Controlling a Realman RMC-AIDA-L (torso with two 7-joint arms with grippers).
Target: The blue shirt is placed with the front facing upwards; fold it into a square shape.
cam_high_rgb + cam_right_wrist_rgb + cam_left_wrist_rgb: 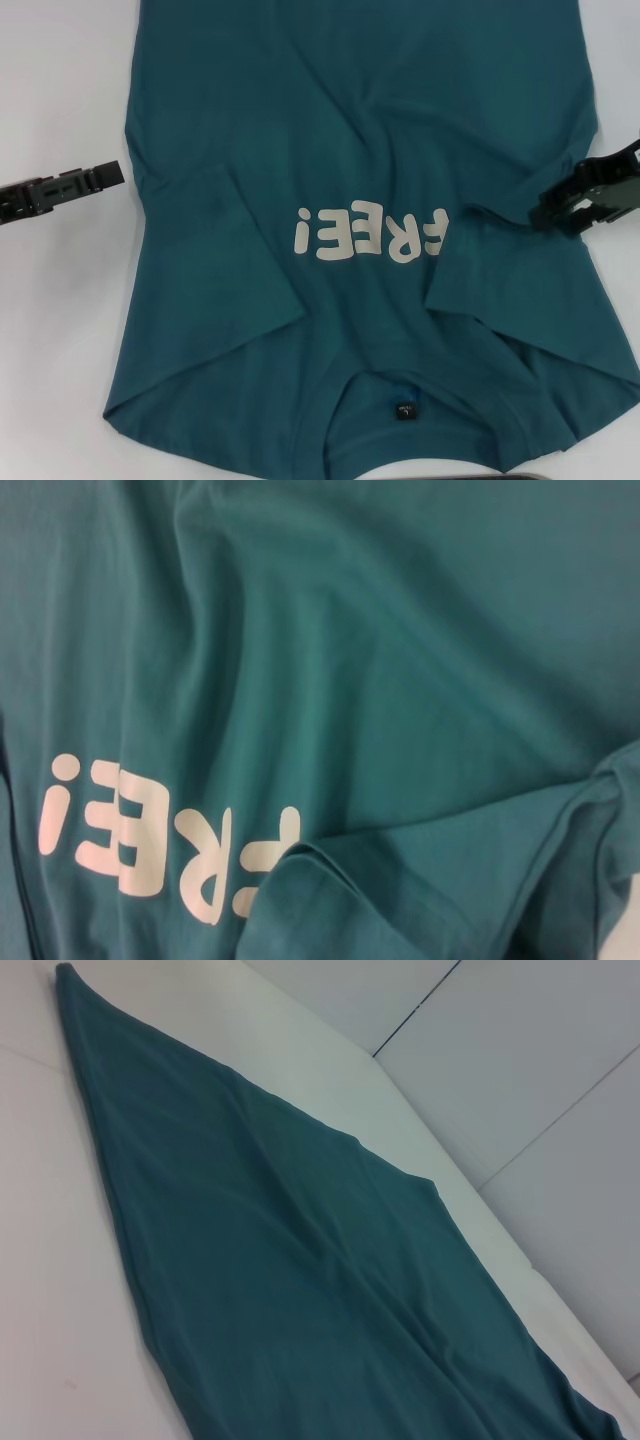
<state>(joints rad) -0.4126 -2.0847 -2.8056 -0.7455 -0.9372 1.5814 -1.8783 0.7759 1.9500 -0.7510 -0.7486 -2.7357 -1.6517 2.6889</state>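
**Sleeves in, body still long**

While the blue shirt (370, 190) lies face up on the white tabletop (50, 330), both sleeves look folded inward; I judge the lengthwise folds remain. My left pincer (112, 174) hangs wide open beside its edge; my right pincer (548, 213) hovers spread over the other side.

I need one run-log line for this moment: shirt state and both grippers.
blue shirt: front up, both sleeves folded inward | left gripper: beside shirt's left edge, over table | right gripper: over shirt's right side
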